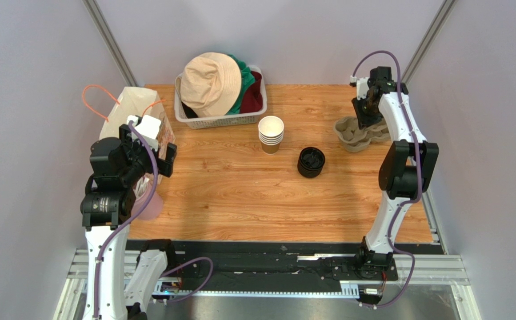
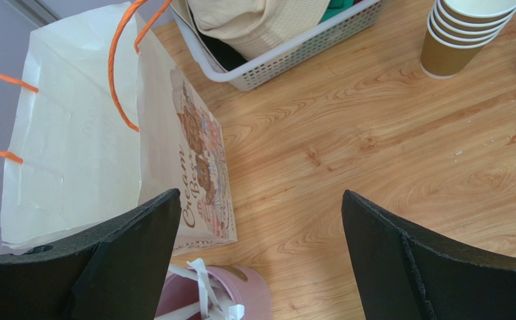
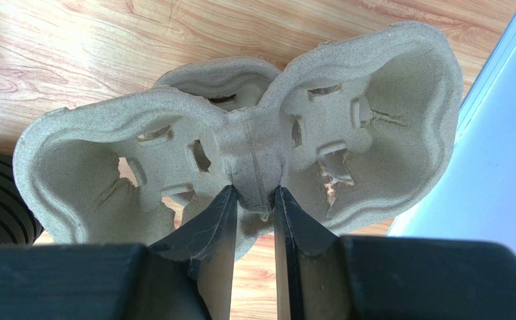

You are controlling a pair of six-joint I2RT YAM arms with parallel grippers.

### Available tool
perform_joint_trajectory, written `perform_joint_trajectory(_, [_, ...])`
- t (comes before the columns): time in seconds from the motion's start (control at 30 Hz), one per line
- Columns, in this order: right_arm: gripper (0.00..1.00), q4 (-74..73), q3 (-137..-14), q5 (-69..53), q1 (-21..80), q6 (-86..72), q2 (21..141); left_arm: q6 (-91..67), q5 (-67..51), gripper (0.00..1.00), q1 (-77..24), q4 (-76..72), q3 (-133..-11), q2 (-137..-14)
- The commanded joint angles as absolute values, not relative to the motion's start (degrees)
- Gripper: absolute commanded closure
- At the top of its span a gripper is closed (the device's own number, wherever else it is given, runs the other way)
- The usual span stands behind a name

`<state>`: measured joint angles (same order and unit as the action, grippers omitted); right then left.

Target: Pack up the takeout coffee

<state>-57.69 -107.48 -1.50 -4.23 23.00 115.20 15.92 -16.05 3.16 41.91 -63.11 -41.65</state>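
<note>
Nearest to me, the left jaws are hanging wide open and holding nothing. They are above the pink cup of straws (image 2: 237, 297) and just beside the paper bag (image 2: 73, 153). If I am careless bringing that arm down, I am risking tipping the straws or crushing the bag's mouth shut, and either would be spoiling the packing.

Further out on the desk (image 1: 240, 200), the black lids (image 1: 311, 162) are sitting in a stack near the stacked paper cups (image 1: 270, 133). The cups are standing upright mid-desk with no lid on top.

At the far right, the right jaws are pinching almost closed on the narrow centre ridge of the pulp cup carrier (image 3: 367, 127). It is clearing the desk. That hold is what is worrying me most. The ridge is thin and the wells are showing torn spots, so I am expecting the carrier to swivel, slip or rip as it is being lifted. A carrier swinging low toward the middle could be sweeping the lids aside or toppling the cup stack toward the basket (image 1: 217, 122) behind it.
</note>
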Motion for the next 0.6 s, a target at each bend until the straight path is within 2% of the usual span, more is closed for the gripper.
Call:
perform_joint_trajectory(0.0, [0.76, -57.22, -106.79, -0.17, -3.87, 22.5, 114.08, 15.73, -16.96, 0.01, 3.51, 39.99, -62.93, -41.48])
perform_joint_trajectory(0.3, [0.69, -56.87, -104.94, -0.09, -3.87, 23.55, 114.52, 15.73, -16.88, 0.01, 3.52, 39.99, -62.84, -41.57])
perform_joint_trajectory(0.43, [0.59, -56.52, -104.68, -0.09, -3.87, 23.73, 114.43, 15.73, -17.05, 0.01, 3.43, 39.99, -62.84, -41.92])
perform_joint_trajectory(0.47, [0.53, -56.43, -104.68, -0.09, -3.87, 23.73, 114.43, 15.65, -16.96, 0.01, 3.51, 39.99, -62.84, -41.92])
perform_joint_trajectory(0.57, [0.47, -55.9, -104.5, -0.09, -3.87, 23.73, 114.43, 15.73, -16.88, 0.01, 3.43, 39.9, -62.84, -42.01])
